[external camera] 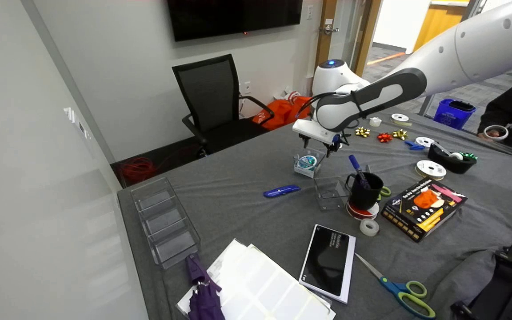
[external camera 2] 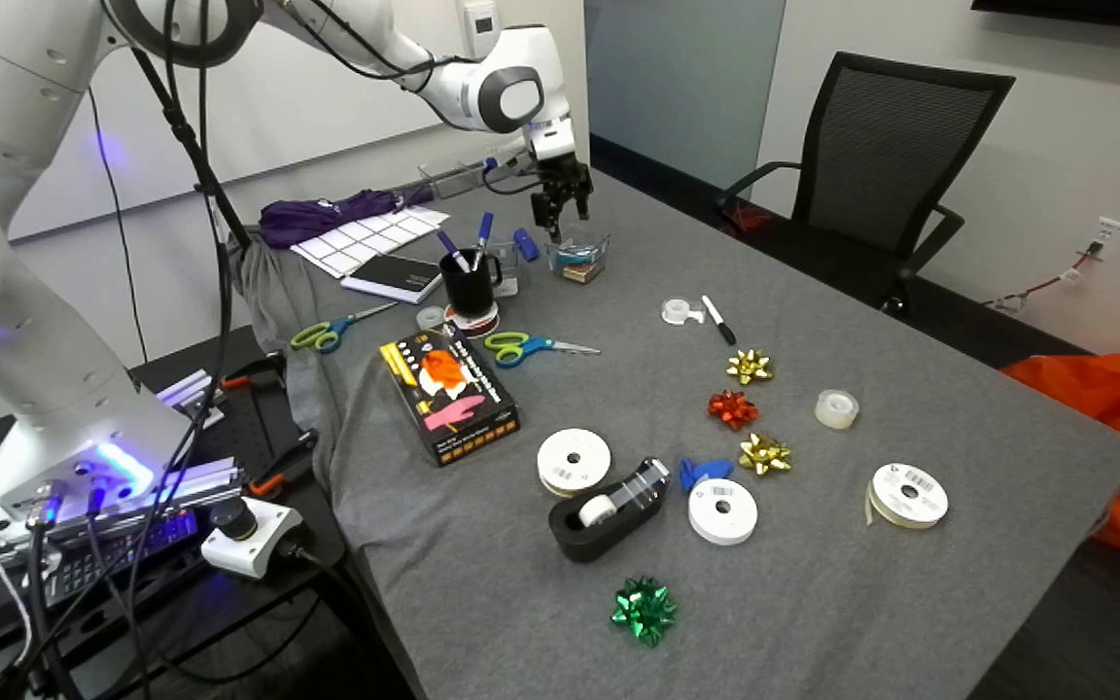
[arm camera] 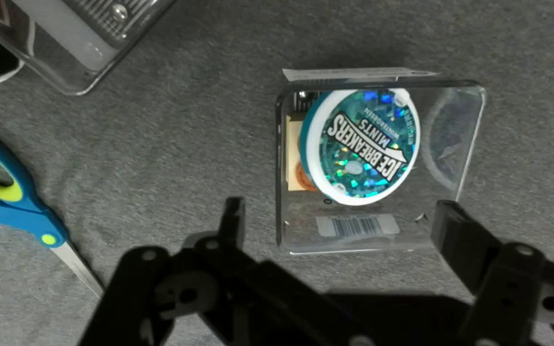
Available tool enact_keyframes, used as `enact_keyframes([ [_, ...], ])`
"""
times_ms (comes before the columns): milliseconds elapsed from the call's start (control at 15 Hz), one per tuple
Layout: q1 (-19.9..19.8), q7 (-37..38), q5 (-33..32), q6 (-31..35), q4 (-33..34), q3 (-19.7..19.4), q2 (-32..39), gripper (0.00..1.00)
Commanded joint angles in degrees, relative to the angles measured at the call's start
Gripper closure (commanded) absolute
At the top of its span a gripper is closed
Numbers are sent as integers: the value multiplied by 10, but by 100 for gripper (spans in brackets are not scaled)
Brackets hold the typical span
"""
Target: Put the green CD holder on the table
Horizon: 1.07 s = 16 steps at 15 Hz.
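Observation:
The green mints tin (arm camera: 363,144) is a round teal case with a white rim and a shiny lettered lid. It leans tilted inside a small clear bin (arm camera: 301,211), above a pale and orange item. It also shows in both exterior views (external camera: 308,162) (external camera 2: 577,255). The bin stands on the grey-cloth table (external camera: 238,213) (external camera 2: 638,408). My gripper (arm camera: 342,204) is wide open and empty, its fingers apart on either side of the bin's near end in the wrist view. In both exterior views the gripper (external camera: 317,149) (external camera 2: 569,224) points down just above the bin.
A second clear bin (external camera: 330,194) (arm camera: 75,43) and a black cup (external camera: 365,189) with pens stand beside it. A flat blue strip (external camera: 281,191) lies near. Scissors (arm camera: 12,197) (external camera 2: 521,347), a glove box (external camera 2: 448,394) and a long clear tray (external camera: 165,222) lie around.

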Motion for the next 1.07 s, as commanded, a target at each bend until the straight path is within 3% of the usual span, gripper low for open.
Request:
enact_keyframes([
  [0, 14, 11, -7, 19, 35, -22, 42, 0],
  [200, 19, 5, -8, 20, 41, -28, 57, 0],
  [267, 20, 2, -8, 17, 45, -28, 60, 18],
  [333, 19, -3, -7, 17, 45, -27, 61, 28],
  [1000, 16, -23, -1, 27, 35, -20, 48, 97],
])
